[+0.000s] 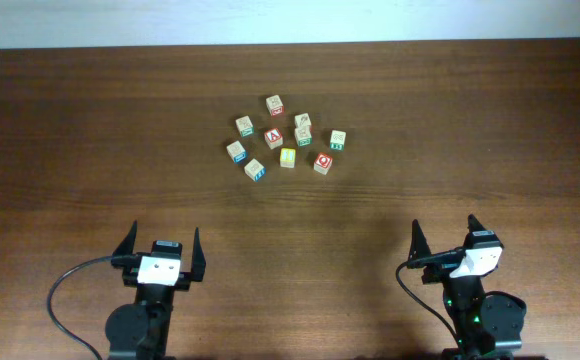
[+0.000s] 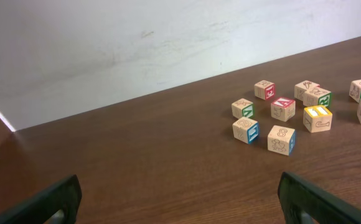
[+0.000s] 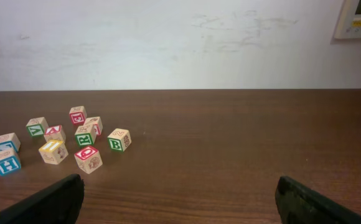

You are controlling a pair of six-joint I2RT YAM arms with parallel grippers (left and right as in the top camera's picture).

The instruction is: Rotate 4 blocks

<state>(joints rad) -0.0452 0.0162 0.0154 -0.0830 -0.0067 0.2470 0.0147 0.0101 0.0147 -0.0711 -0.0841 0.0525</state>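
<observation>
Blocks (image 1: pixel 287 157) sat bunched toward the table's (image 1: pixel 490 120) far edge; left gripper (image 1: pixel 165 232) and right gripper (image 1: pixel 444 224) gaped empty, so grabs could've knocked neighbours.

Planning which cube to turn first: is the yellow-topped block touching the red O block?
Apart. The overhead view shows a strip of bare table between the yellow-topped block and the red O block; the right wrist view agrees.

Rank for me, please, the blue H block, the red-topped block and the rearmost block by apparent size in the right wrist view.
1. Blue H block and red-topped block: alike, not ranked.
2. Rearmost block: smallest, but farthest from the camera, so real sizes may match.
</observation>
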